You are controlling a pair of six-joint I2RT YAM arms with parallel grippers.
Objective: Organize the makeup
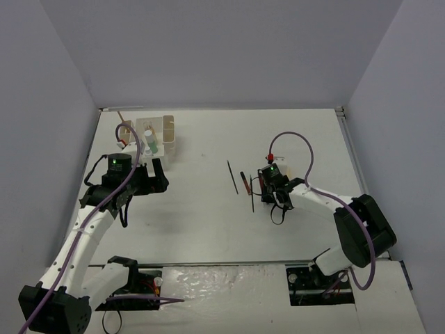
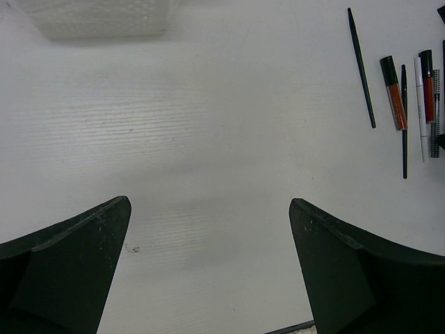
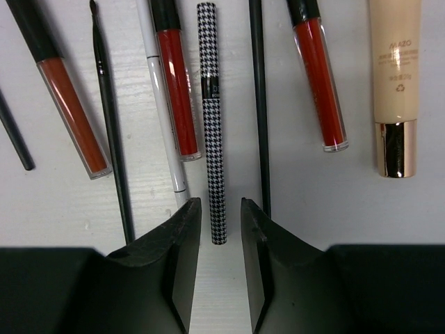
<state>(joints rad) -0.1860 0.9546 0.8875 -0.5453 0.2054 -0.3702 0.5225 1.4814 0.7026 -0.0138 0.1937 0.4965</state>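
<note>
A white table [image 1: 201, 223] sits boxed in by plain grey walls [image 1: 222, 49] at the back and both sides. Light is even, shadows soft.

Counted on the counter [image 3: 313, 202]: three red gloss tubes [image 3: 177, 90], three thin black sticks [image 3: 112, 139], one white pencil [image 3: 178, 177], one houndstooth pen [image 3: 211, 125], one tan tube [image 3: 395, 69]. One compartmented box [image 1: 169, 129] farther off, holding perhaps two small bottles [image 1: 149, 144], too tiny to count surely.
</note>
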